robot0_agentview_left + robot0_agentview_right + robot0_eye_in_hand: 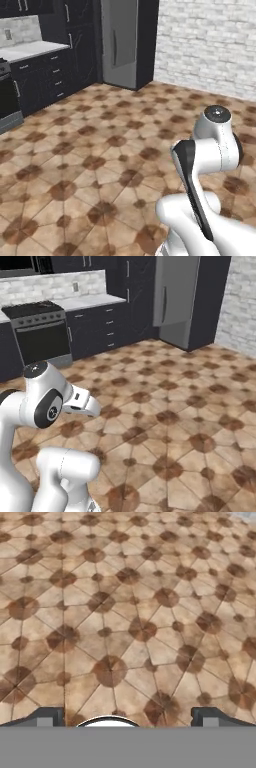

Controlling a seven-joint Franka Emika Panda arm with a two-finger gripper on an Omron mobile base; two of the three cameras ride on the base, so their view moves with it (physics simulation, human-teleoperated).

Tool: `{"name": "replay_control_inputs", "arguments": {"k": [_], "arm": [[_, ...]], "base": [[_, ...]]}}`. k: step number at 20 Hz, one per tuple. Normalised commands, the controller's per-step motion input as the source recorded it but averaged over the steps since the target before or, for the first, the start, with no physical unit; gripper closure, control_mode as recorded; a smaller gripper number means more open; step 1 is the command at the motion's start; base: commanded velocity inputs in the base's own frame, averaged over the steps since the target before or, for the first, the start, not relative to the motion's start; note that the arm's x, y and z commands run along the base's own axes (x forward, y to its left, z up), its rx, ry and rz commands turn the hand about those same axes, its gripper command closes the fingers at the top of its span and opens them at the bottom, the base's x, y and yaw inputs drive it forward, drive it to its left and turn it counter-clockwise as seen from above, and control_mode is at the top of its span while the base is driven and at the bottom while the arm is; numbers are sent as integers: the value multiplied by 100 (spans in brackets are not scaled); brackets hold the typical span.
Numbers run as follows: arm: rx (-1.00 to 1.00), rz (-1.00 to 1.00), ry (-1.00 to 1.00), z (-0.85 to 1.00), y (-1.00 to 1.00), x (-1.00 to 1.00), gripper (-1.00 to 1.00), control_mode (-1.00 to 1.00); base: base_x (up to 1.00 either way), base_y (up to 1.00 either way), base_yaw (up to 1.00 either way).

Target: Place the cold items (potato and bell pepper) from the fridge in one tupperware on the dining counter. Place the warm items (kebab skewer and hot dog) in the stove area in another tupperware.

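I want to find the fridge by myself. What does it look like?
Look to the far end of the brown tiled floor, where the white brick wall meets the dark kitchen cabinets. The fridge stands there: a tall grey steel box, doors shut, the one pale shiny thing among black cabinets.

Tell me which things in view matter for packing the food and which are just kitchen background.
For the job:
fridge, doors shut
stove, warm-items area
gripper, fingers open, holding nothing

Background:
dark drawers
brick wall
tiled floor
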Motion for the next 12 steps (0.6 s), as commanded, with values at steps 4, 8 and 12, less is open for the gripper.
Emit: {"name": "replay_control_inputs", "arguments": {"k": [4, 8, 12], "arm": [[0, 0, 0, 0, 0, 0, -100, 100], [0, 0, 0, 0, 0, 0, -100, 100], [0, 0, 0, 0, 0, 0, -100, 100]], "base": [[100, 0, 29], [100, 0, 30], [100, 0, 30]]}}
